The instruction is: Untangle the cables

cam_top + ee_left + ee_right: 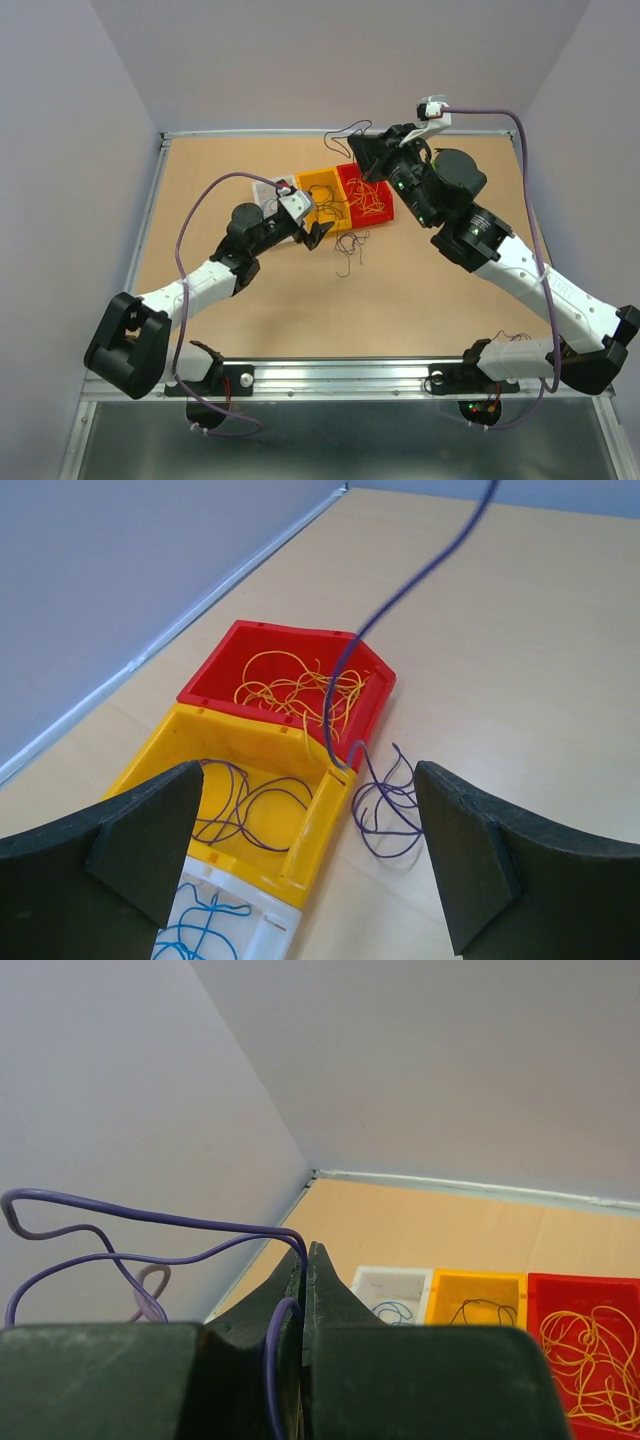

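While right fingers (335, 1340) pinch a purple cable (269, 1360) aloft, left fingers (140, 840) spread over bins (255, 742)

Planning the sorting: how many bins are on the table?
3, in one row: red bin at the far end in the left wrist view, yellow bin in the middle, white bin nearest, partly cropped.

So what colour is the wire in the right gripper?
Purple. The wire shows best in the right wrist view, clamped in the right gripper.

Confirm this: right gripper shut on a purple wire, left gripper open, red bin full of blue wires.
Not quite: the red bin holds yellow-orange wires, not blue ones, as the left wrist view shows. The rest stands.
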`<state>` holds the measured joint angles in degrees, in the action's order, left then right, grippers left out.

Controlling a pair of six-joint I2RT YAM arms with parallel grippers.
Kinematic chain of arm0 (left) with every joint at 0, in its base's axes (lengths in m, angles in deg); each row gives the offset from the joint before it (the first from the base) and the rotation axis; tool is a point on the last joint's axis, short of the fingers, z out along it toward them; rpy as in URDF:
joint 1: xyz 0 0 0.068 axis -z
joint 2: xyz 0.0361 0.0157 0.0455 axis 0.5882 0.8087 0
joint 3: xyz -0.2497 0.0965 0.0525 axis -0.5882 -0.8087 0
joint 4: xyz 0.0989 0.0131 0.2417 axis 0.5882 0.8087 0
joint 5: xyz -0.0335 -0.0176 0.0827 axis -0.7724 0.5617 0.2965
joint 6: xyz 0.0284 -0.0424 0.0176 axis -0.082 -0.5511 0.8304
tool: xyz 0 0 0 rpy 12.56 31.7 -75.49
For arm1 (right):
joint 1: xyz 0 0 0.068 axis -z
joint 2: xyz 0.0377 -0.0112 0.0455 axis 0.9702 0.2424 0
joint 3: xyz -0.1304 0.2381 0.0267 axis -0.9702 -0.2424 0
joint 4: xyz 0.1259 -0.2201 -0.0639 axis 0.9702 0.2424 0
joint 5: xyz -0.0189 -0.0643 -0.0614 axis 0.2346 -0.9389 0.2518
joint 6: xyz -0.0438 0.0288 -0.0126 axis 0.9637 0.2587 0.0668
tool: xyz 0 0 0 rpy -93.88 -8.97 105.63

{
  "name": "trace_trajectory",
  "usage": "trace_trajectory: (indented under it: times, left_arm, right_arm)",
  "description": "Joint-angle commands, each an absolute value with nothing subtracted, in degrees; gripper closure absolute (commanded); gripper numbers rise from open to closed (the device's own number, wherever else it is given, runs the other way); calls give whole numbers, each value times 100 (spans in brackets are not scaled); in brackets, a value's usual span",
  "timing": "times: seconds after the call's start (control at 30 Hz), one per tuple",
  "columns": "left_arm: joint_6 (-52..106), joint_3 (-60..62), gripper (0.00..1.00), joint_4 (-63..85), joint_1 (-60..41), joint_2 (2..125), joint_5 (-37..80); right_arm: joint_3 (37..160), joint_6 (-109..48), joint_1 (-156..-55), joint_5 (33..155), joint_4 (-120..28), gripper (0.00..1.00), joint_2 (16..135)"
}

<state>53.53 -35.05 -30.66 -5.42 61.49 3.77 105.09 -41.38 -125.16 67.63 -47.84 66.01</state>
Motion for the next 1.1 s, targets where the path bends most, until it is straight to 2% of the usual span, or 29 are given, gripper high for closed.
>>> trace_trajectory:
  times: [0.0, 0.1, 0.2, 0.23, 0.3, 0.33, 0.37, 0.4, 0.43, 0.47, 0.53, 0.77, 1.07]
  left_arm:
    - [5086, -3186, 1, -3597, -571, 6288, 638]
    - [4980, -3151, 3, -3817, -571, 6438, 692]
    - [4866, -3019, 15, -3879, -571, 6667, 560]
    - [4856, -2949, 28, -3879, -571, 6746, 543]
    - [4865, -2922, 47, -3879, -571, 6808, 586]
    - [4900, -2922, 66, -3861, -571, 6799, 647]
    - [4909, -2948, 80, -3870, -571, 6764, 692]
    - [4918, -2949, 80, -3870, -579, 6764, 735]
    - [4909, -2975, 90, -3861, -579, 6712, 762]
    - [4883, -2984, 95, -3870, -588, 6676, 841]
    - [4839, -2975, 100, -3852, -606, 6623, 894]
    - [4444, -2493, 100, -3607, -834, 6781, 544]
    - [4355, -1183, 100, -3062, -992, 7905, 384]
  right_arm:
    - [10710, -4223, -12501, 7101, -5155, 99, 6583]
    - [10710, -4250, -12502, 7198, -5164, 99, 6600]
    - [10710, -4250, -12502, 7189, -5172, 100, 6627]
    - [10701, -4241, -12493, 7189, -5172, 99, 6627]
    - [10693, -4197, -12501, 7119, -5181, 99, 6644]
    - [10684, -4188, -12502, 7049, -5181, 99, 6653]
    - [10684, -4153, -12493, 7005, -5181, 100, 6662]
    - [10684, -4118, -12501, 6970, -5181, 100, 6671]
    - [10675, -4092, -12502, 6856, -5181, 99, 6679]
    - [10675, -4039, -12502, 6786, -5181, 99, 6714]
    - [10666, -3943, -12502, 6645, -5172, 99, 6758]
    - [10692, -3723, -12493, 6267, -5067, 99, 7171]
    - [10201, -4074, -12168, 6574, -4952, 99, 7576]
